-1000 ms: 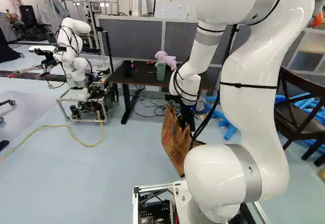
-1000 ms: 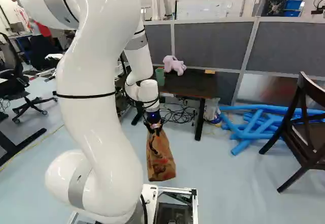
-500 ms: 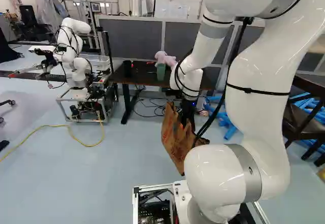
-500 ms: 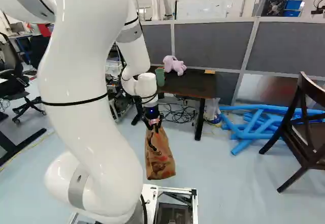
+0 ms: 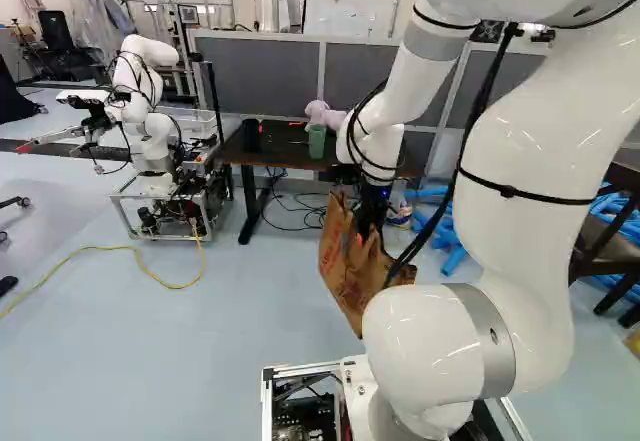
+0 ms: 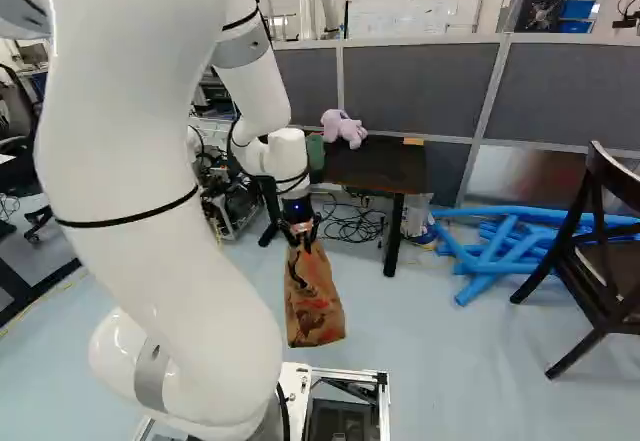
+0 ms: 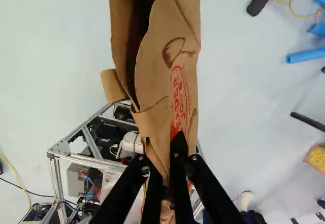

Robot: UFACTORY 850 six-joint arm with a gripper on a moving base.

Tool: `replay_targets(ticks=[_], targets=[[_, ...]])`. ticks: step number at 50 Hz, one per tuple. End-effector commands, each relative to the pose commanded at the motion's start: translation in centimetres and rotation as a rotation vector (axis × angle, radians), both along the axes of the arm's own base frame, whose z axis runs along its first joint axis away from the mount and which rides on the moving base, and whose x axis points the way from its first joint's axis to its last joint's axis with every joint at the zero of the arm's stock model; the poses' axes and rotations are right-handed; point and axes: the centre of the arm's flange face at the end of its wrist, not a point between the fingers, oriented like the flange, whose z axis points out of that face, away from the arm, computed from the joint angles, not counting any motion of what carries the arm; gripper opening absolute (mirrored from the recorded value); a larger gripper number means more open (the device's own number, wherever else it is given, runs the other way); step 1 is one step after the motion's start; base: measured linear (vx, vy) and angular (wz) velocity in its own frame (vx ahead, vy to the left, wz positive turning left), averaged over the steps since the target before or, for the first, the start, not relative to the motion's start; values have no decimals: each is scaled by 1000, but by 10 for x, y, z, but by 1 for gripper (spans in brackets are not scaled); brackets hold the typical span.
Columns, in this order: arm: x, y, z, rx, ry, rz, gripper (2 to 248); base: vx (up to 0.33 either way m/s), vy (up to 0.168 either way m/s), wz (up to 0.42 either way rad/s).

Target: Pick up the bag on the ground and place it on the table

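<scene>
Right below the gripper (image 6: 301,243), from where I'm standing, hangs the brown paper bag (image 6: 316,311), its top edge clamped between the two fingers. In the wrist view its open mouth is ahead of the fingertips, and the side panel there carries red lettering (image 7: 179,102), close ahead of the fingers, plus a dark line drawing (image 7: 175,51) farther ahead. The bag is short of the dark table (image 6: 385,166), which stands beyond the gripper. On that table, past the gripper, sit a lilac stuffed toy (image 6: 343,128) and a green cup (image 5: 316,141). Off to the gripper's right, some blue foam tubes (image 6: 480,286) lie piled on the floor, and a wooden chair (image 6: 612,279) stands farther right. Well to its left is another robot (image 5: 150,51).
</scene>
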Motion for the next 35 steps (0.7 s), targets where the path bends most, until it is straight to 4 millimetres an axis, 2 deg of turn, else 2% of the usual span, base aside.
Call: replay_targets(ticks=[35], targets=[[-4, -1, 55, -3, -23, -4, 21, 0, 0, 0]])
